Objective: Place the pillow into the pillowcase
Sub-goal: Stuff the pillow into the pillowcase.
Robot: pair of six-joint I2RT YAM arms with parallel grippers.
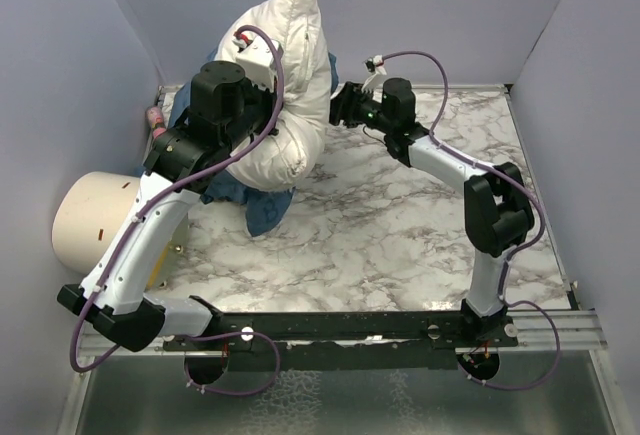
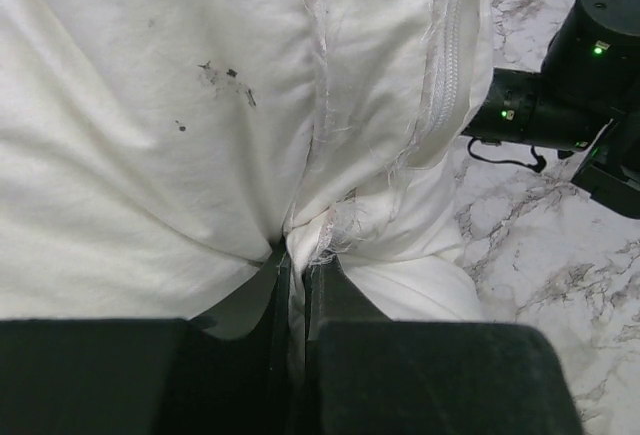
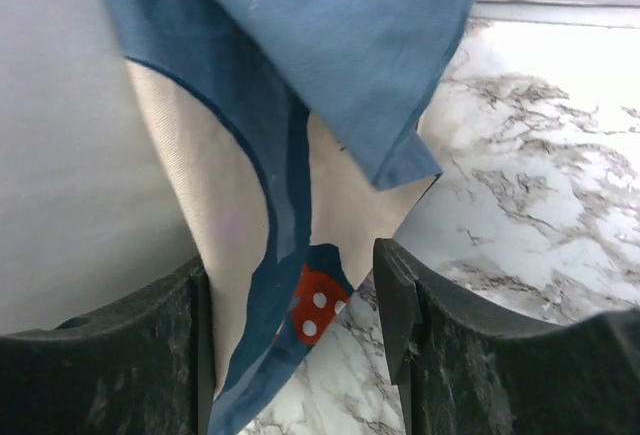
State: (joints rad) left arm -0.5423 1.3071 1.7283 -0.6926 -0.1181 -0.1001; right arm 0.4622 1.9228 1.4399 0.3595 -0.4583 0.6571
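Left end effector (image 2: 298, 280) pinches pillow (image 1: 285, 85) seam; pillow stands upright at rear-left of tabletop (image 1: 400, 225). Right end effector (image 3: 292, 275) is spread around pillowcase (image 3: 340, 45) hem, not clamped. Best bet: clamp 1 layer only, then pull mouth wide under pillow.

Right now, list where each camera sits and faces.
Top: above, behind the robot, looking down at table, pillow, left arm, right arm.
Left wrist: on left arm, facing the pillow; left gripper pinching it.
Right wrist: on right arm, facing the pillowcase; right gripper open around it.
Shared: top and left wrist both show pillow and right arm.
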